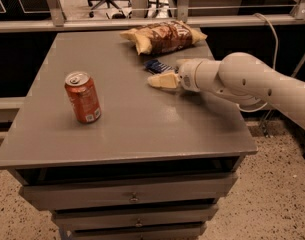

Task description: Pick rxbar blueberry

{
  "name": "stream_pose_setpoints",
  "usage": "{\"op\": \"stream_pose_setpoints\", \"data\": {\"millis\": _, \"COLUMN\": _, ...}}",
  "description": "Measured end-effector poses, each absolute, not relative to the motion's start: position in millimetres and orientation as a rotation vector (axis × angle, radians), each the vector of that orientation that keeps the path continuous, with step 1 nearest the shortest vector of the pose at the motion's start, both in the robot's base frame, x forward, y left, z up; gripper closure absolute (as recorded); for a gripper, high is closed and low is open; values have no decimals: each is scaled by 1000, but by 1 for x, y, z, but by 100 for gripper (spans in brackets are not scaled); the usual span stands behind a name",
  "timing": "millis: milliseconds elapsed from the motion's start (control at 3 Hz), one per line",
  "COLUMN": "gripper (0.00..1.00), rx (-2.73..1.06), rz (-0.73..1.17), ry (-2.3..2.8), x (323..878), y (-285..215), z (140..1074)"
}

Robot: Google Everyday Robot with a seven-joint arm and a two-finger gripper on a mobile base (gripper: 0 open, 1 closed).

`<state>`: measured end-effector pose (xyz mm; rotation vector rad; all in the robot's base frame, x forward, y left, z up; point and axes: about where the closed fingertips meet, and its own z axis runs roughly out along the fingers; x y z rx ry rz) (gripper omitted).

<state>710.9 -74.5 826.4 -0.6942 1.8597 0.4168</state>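
Note:
The rxbar blueberry (156, 66) is a small dark blue bar lying flat on the grey table (142, 129), just in front of the chip bag. My gripper (152, 81) comes in from the right on a white arm (242, 79) and sits low over the table. Its tan-tipped fingers point left, on either side of the bar's right end. The arm hides the bar's right end.
A tan-and-brown chip bag (164, 36) lies at the table's far edge behind the bar. A red soda can (83, 97) stands upright on the left. Drawers (134, 196) sit below the tabletop. A rail (142, 23) runs behind the table.

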Motion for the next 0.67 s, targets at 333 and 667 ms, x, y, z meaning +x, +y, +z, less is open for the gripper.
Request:
{"op": "stream_pose_setpoints", "data": {"millis": 333, "gripper": 62, "rx": -707, "rz": 417, "ry": 1857, "x": 713, "y": -72, "z": 827}}
{"op": "stream_pose_setpoints", "data": {"millis": 667, "gripper": 93, "rx": -707, "rz": 417, "ry": 1857, "x": 713, "y": -72, "z": 827}}
